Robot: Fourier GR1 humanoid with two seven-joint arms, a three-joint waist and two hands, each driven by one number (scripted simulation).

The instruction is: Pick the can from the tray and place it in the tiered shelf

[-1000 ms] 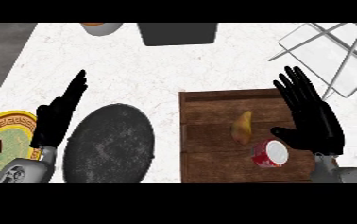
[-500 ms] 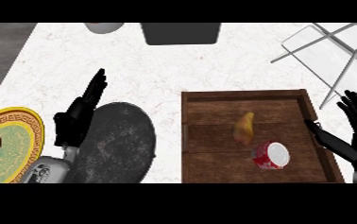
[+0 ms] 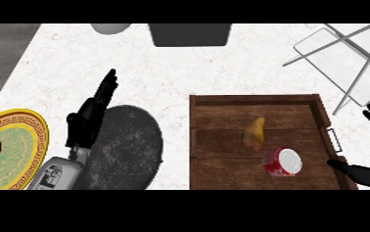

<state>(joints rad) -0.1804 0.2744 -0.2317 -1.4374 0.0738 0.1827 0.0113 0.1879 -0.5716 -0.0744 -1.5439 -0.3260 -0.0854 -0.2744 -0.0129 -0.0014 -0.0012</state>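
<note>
Red can (image 3: 283,162) with white end, on tray floor in its lower-right part, near right wall but apart from it. White end turned up toward view, red side showing at left; possibly tipped rather than upright, hard to judge from so steep an angle.

Dark brown wooden tray (image 3: 253,99): rectangular, raised rim, planked floor. Flat on white speckled worktop (image 3: 217,69), right half of view.

Tiered shelf (image 3: 339,55) at upper right, beyond tray's far corner. Grey wire frame, pale flat tier, cut off by view's edge.
</note>
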